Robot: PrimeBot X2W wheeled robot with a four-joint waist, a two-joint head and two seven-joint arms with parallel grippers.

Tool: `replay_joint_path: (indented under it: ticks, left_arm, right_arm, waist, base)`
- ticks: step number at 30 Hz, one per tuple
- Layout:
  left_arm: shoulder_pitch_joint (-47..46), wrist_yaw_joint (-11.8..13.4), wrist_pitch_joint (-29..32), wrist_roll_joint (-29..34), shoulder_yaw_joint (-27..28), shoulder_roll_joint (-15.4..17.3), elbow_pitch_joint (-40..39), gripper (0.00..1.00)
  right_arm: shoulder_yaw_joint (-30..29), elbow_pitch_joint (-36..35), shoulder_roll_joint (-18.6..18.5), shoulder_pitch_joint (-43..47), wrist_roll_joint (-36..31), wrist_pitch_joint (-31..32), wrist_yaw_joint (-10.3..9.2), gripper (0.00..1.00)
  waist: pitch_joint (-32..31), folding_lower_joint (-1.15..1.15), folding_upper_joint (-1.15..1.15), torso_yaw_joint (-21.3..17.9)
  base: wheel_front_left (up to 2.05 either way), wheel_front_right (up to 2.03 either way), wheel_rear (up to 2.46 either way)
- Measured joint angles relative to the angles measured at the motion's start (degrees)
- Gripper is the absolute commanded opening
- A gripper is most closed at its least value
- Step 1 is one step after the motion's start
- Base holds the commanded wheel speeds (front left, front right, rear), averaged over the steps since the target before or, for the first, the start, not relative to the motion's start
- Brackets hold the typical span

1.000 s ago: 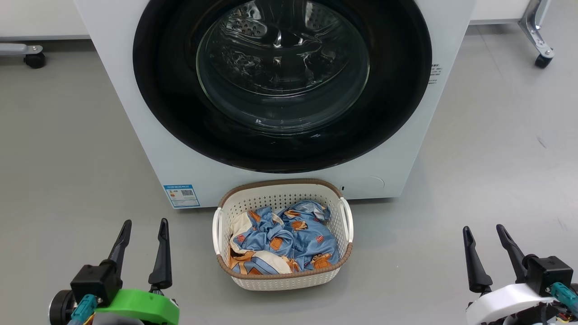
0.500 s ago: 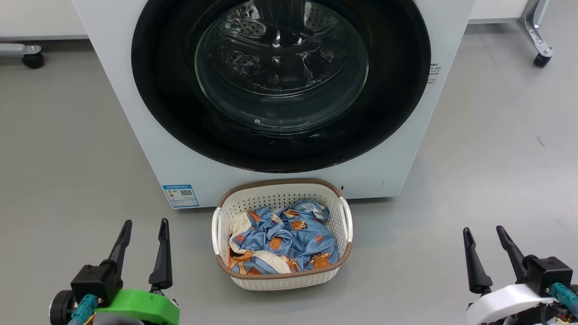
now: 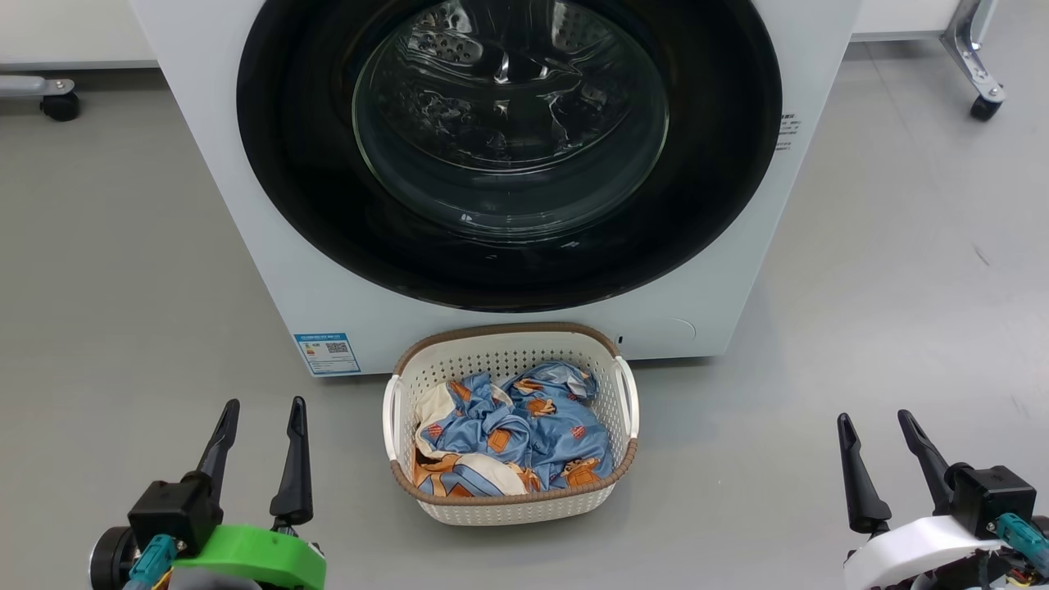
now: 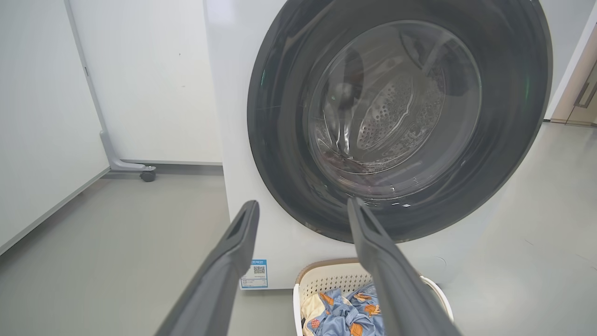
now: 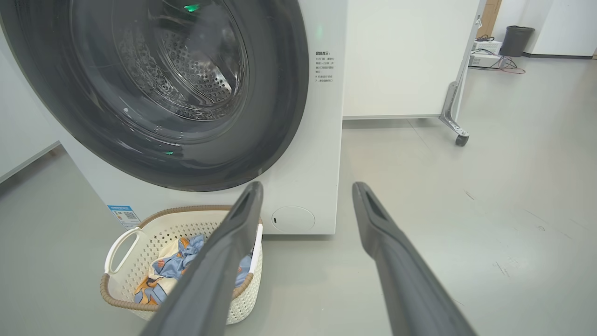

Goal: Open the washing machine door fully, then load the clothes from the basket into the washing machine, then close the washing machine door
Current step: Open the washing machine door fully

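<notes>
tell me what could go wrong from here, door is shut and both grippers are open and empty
1. The washing machine door shows no clear handle on its glossy black rim, so a grip may slip off.
2. The basket sits just below the door; a reach for the door could knock it.
3. The clothes lie bunched together, so a grab may drop a trailing piece on the floor.

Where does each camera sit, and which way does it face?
Head view: on the head, facing forward and down at the big white washing machine, its shut black-rimmed glass door and the cream perforated basket of light-blue clothes; left gripper and right gripper open below.
Left wrist view: on the left wrist, facing the door along its own dark fingers.
Right wrist view: on the right wrist, facing the machine's right corner past its fingers.
Shared: door and basket.
</notes>
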Motion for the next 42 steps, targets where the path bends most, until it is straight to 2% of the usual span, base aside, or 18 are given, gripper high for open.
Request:
replay_joint_path:
  ticks: [13, 42]
  left_arm:
    - [0.0, 0.0, 0.0, 0.0, 0.0, 0.0, 0.0, 1.00]
    - [0.0, 0.0, 0.0, -1.7, 1.1, -0.1, -0.5, 1.00]
  right_arm:
    - [0.2, 0.1, 0.1, 0.0, 0.2, 0.0, 0.00, 1.00]
    - [0.4, 0.1, 0.0, -0.3, 0.3, 0.0, 0.00, 1.00]
  waist:
    - [0.4, 0.00, 0.00, -0.2]
    - [0.8, 0.00, 0.00, -0.1]
  base:
    - [0.51, 0.51, -1.02]
    - [0.76, 0.76, -1.52]
